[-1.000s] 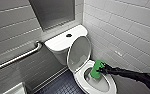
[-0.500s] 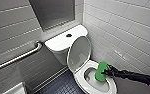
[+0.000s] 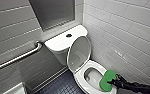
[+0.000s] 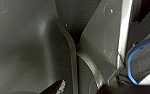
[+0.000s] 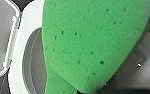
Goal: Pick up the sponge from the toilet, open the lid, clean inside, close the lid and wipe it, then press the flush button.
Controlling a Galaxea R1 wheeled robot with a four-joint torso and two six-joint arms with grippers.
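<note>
R gripper [image 3: 113, 82] clamped on green sponge [image 3: 107, 80], over front-right of seat ring [image 3: 79, 78]; lid [image 3: 79, 53] up against tank [image 3: 63, 40]. Best approach, prob.: sponge face flat into bowl [image 3: 92, 75], light pressure, slow sweeps.

right arm [image 3: 141, 88]: black, slim | right hand [image 3: 113, 82]: black | left wrist: dark grey moulded casing [image 4: 28, 45], blue cable [image 4: 143, 45]

The sponge [image 3: 104, 81] hides part of the seat ring [image 3: 78, 77] — grab bar [image 3: 16, 58] cut off.
</note>
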